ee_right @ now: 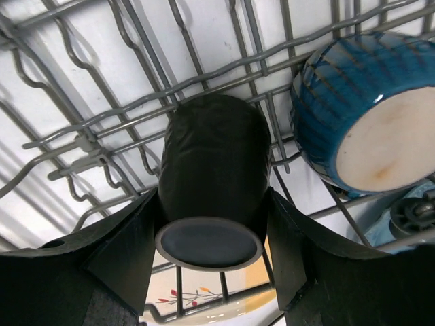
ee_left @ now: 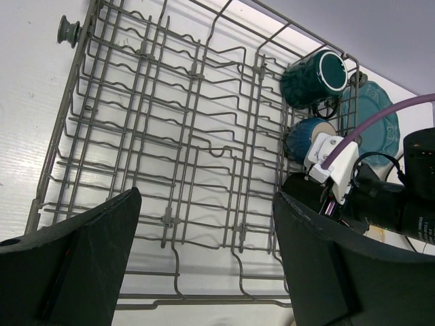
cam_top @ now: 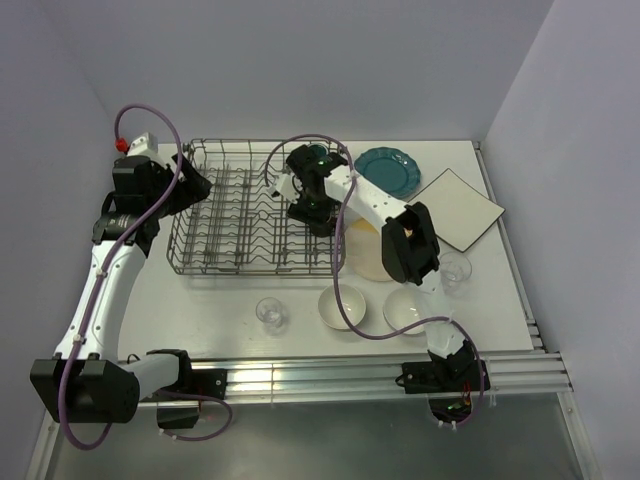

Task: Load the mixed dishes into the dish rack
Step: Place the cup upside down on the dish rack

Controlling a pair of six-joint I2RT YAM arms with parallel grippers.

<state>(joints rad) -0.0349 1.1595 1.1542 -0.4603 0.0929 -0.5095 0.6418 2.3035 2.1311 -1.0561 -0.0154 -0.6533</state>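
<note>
From above, the rack (cam_top: 250,215) sits on the white table (cam_top: 200,310), toward the back left. The left pincer (cam_top: 192,185) hangs at the rack's left end. The right pincer (cam_top: 315,215) reaches down into its right end. Right of the rack lie the teal plate (cam_top: 388,170) and the square plate (cam_top: 458,208). The leaf plate (cam_top: 362,262) peeks out from under the right arm. In front stand two bowls (cam_top: 340,307) (cam_top: 405,310) and a glass (cam_top: 271,313). A second glass (cam_top: 455,270) stands by the right arm. The left wrist camera looks down on the rack (ee_left: 170,136). Here the left pincer (ee_left: 204,197) is wide open with nothing in it (just wire below). In the far corner a teal mug (ee_left: 316,78) stands upside down, with a blue mug (ee_left: 302,139) next to it. The right wrist camera shows the right pincer (ee_right: 213,197) squeezing a black mug (ee_right: 214,149) from both sides, over the rack's wires. The blue mug (ee_right: 360,109) is just to its right, bottom facing us.
</note>
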